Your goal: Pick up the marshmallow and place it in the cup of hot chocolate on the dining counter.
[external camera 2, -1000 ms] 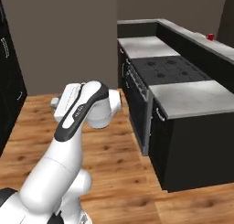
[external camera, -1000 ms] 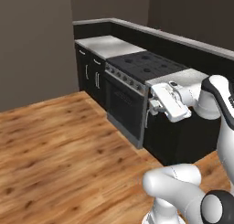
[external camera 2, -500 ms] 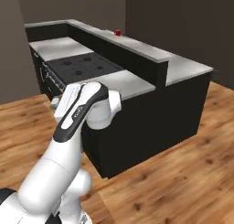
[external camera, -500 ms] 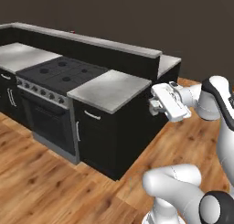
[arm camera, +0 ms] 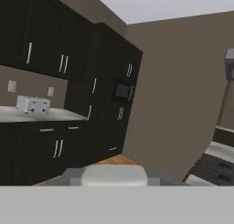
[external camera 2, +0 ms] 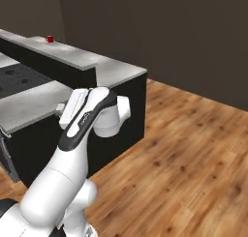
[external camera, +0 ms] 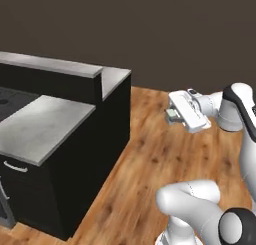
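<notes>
The whole view has swung round again since a second ago. That's the base driving, not the furniture moving: the stove that sat dead centre back then has slid off to the left edge, and now I'm looking at the end of the counter [external camera: 112, 79] with open wood floor [external camera 2: 193, 149] past it. So the robot seems to be rounding the end of the island, heading for the dining side.

The gripper [external camera: 172, 115] is held up at chest height out over the floor, well clear of everything. In the hand view there's a soft white lump, the marshmallow [arm camera: 114, 175], squeezed between the 2 tips, so it's clamped on that and carrying it. From the left base view I can only make out a small pale bit at the jaws, too small to be sure of.

The cup [external camera 2: 49, 38] is a tiny red dot way down the raised ledge [external camera 2: 72, 54], far from the hand. The hand camera is pointed away from it, at dark cabinets [arm camera: 55, 58] and a toaster [arm camera: 33, 104] on the far worktop.

My read: pickup is done, transit is underway, and the drop is a good way off. It'll need to drive along the counter and swing the arm toward the cup first.
</notes>
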You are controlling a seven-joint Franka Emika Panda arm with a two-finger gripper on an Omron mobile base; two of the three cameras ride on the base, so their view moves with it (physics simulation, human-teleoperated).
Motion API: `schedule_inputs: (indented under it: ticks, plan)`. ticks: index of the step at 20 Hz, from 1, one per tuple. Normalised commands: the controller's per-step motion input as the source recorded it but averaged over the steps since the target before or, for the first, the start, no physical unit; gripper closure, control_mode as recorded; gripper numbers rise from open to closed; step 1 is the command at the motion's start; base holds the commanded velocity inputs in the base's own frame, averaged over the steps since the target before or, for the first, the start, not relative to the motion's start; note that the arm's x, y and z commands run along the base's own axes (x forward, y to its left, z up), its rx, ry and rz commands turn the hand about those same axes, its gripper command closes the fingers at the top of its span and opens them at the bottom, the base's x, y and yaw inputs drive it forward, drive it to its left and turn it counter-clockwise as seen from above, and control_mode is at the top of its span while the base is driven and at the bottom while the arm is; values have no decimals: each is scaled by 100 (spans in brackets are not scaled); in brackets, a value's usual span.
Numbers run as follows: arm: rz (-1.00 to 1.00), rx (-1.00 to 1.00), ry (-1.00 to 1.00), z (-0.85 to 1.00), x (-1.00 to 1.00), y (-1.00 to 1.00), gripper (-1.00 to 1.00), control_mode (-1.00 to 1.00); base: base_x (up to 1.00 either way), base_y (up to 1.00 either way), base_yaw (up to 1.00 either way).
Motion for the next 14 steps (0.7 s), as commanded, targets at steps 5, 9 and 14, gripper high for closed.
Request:
schedule_inputs:
  ticks: [5, 9, 14]
  plan:
    - [0, 0, 0, 0, 0, 0, 100, 100, 100, -89, -17]
    - [0, 0, 0, 0, 0, 0, 100, 100, 100, -91, 1]
    - [0, 0, 0, 0, 0, 0, 100, 100, 100, -84, 6]
